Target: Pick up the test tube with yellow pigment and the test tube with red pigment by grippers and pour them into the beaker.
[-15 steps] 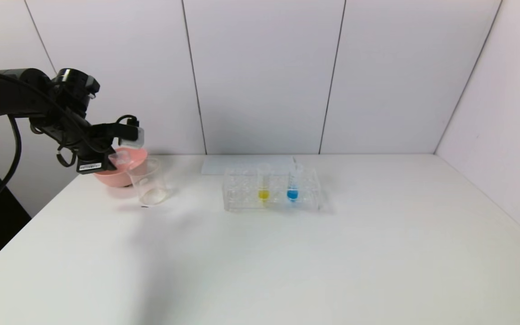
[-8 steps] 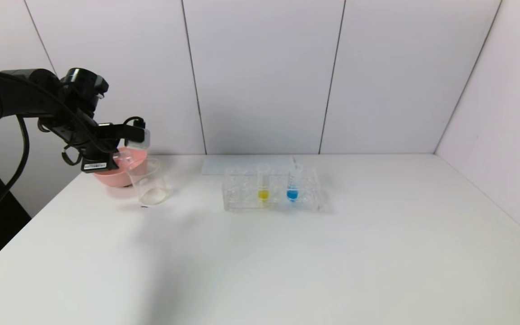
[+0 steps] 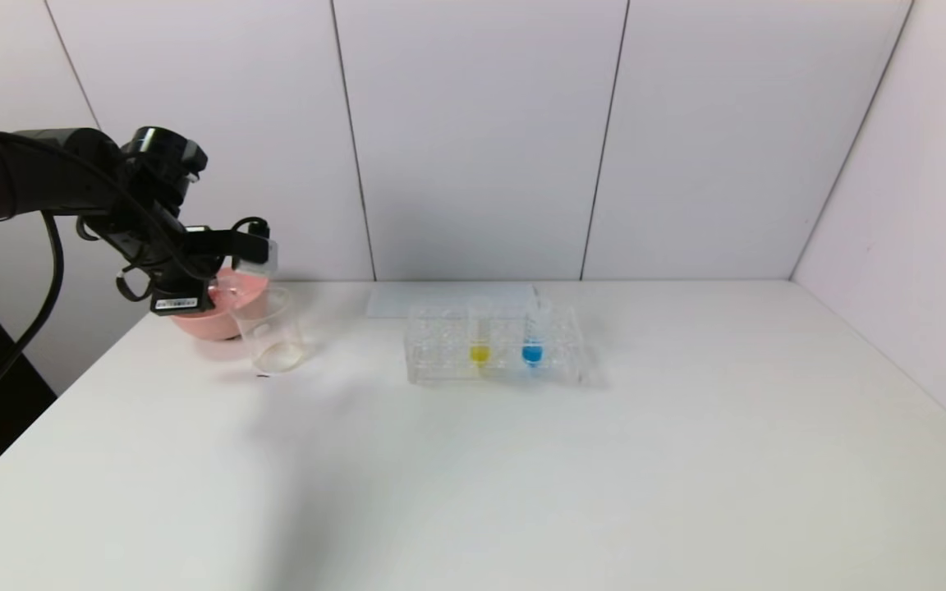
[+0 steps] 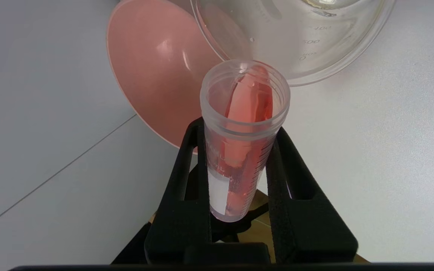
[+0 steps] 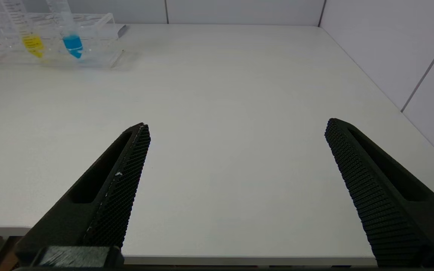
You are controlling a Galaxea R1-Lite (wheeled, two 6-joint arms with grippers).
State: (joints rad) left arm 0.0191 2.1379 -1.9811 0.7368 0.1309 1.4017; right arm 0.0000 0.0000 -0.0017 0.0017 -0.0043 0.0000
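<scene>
**Red tube tipped at beaker**

Left gripper [image 4: 239, 150] clamps one red tube [image 4: 244, 124], mouth at the beaker [image 3: 269, 332] beside one pink bowl [image 3: 218, 316]. Yellow tube [image 3: 479, 332] and blue tube [image 3: 533, 332] stand racked [image 3: 440, 361]. Right gripper [image 5: 236, 131] gapes wide over bare table [image 3: 604, 460] near the front edge.

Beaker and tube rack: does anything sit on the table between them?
No. In the head view, only bare table separates the beaker from the rack.
</scene>
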